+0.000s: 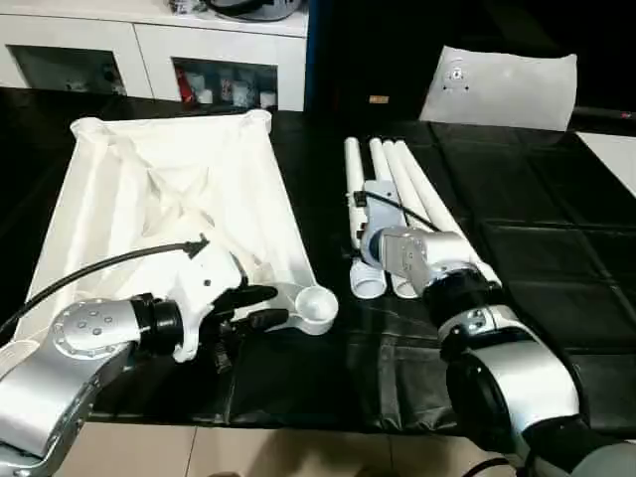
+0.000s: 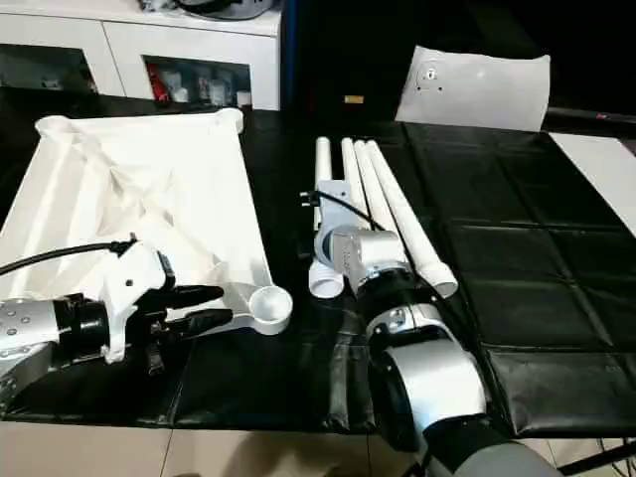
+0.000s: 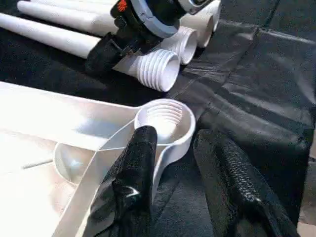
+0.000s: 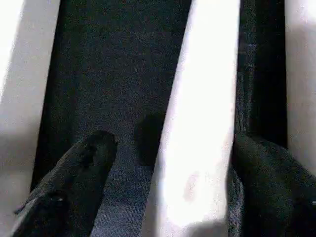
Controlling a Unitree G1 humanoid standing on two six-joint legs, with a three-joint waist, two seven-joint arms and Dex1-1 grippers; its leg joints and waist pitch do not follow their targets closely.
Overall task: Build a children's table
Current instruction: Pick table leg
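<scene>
The white tabletop (image 1: 169, 199) lies ribbed side up on the left of the black table. Its near right corner socket (image 1: 316, 306) is round and threaded inside. My left gripper (image 1: 270, 306) is open at that corner; one finger (image 3: 138, 158) rests over the rim and the other stands outside the socket with a gap. A row of white tube legs (image 1: 397, 189) lies to the right, threaded ends (image 3: 160, 69) toward me. My right gripper (image 4: 168, 143) hangs open above them, with one leg (image 4: 202, 108) between its fingers.
A white flat bag (image 1: 502, 87) leans at the back right. A white cabinet (image 1: 199, 50) stands behind the table. A white sheet (image 1: 616, 149) shows at the right edge. The black mat (image 1: 537, 229) runs to the table's front edge near my arms.
</scene>
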